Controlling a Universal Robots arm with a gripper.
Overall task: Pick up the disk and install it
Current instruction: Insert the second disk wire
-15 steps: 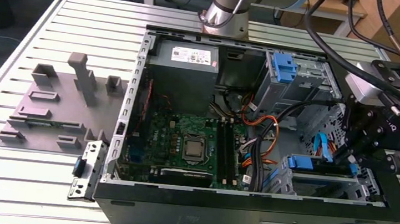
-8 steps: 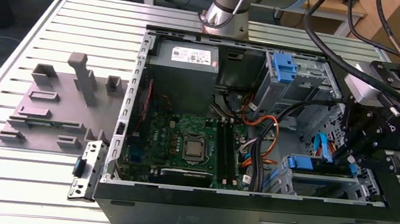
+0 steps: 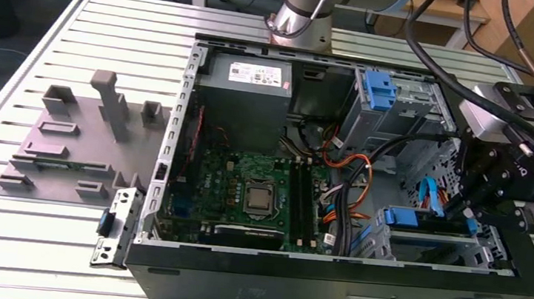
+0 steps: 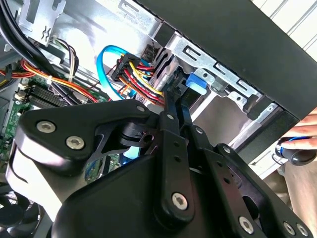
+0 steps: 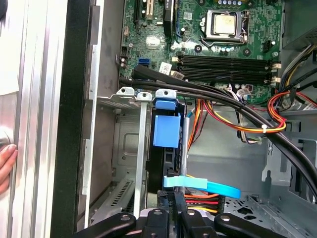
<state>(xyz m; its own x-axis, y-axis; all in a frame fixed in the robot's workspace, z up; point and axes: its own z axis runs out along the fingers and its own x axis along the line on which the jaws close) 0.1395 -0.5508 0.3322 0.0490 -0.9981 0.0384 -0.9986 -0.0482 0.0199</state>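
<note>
fingers [image 4: 174, 96] clenched at the disk [image 5: 171, 148]; second wrist view shows a hand [image 4: 303, 139].

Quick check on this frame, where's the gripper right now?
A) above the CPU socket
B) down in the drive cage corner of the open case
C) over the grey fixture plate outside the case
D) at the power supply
B: in the exterior view the gripper sits low at the drive cage with its blue latch, on that view's right, away from the CPU socket.
</note>
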